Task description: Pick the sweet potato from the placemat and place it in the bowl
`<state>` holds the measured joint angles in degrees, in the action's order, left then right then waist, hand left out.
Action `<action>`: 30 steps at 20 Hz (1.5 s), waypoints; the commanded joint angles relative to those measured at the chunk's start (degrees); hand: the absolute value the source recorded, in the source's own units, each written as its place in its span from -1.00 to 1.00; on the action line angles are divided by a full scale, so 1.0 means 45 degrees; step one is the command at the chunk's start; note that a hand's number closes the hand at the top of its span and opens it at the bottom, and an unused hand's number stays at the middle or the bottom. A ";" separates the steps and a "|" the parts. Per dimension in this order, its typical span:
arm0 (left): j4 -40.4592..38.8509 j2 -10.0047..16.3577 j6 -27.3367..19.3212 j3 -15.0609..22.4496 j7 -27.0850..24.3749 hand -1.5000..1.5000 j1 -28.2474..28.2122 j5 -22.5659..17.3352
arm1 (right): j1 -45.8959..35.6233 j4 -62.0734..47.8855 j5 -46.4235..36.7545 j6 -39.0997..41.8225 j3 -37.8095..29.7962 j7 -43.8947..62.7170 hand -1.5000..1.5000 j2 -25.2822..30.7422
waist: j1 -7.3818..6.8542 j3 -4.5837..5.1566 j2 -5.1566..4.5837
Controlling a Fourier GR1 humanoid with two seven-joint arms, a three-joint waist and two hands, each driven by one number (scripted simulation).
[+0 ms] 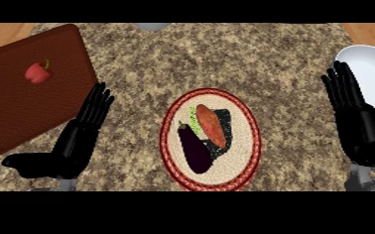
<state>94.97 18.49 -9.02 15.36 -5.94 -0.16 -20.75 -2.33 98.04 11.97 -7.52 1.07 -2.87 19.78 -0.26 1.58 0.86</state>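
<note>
Head view. We see both forearms coming in from the lower edge, one on each side of the bench (219, 54).

Left hand (72, 147): it lies over the bench just beside the near corner of a brown board (44, 111). Its fingers are straight and close together, slanting up and a little to the right. The thumb is spread wide toward the lower left. It holds nothing.

Right hand (356, 126): it is at the right edge, with the fingers straight and pointing up the view. It holds nothing. Its fingertips overlap the left rim of the white bowl (363, 59); we cannot tell whether they touch it.

Sweet potato (210, 121): it lies on the oval placemat (253, 129) at mid-bench, between the two hands and well apart from both. Its long axis runs from upper left to lower right. The upper end is rounded and the lower end tapers. The skin is a smooth orange-red. It rests partly on a dark speckled item we cannot identify, with a strip of green showing along its left side.

A dark purple eggplant (195, 151) lies just beside it on the left, lower on the mat and roughly parallel to it.

The placemat has a cream centre and a red woven border. A small red pepper (38, 73) sits on the board at far left.
</note>
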 commanded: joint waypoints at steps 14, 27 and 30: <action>-0.1146 -0.0050 0.1097 0.1168 0.1791 0.00 0.2537 0.1621 | -0.4753 -0.5656 -0.4751 -0.0285 0.4113 0.0524 -1.00 -0.1963 | -0.0141 -0.0354 -0.0252; -0.1296 -0.0065 0.1464 0.1363 0.1506 0.00 0.2116 0.1775 | -0.8809 -0.5912 -0.6029 0.7382 0.7128 0.7388 -1.00 0.0265 | -0.0137 -0.0291 -0.0123; -0.1454 0.0094 0.1456 0.0968 0.1714 0.00 0.2450 0.1731 | -1.0290 -0.6236 -0.4791 0.9486 0.6810 0.9520 -1.00 -0.0510 | -0.0150 -0.0303 -0.0144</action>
<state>89.15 18.35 -2.84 20.73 1.29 10.26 -12.84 -42.94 71.26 -14.10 23.31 31.17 30.73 18.72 -1.04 0.22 0.21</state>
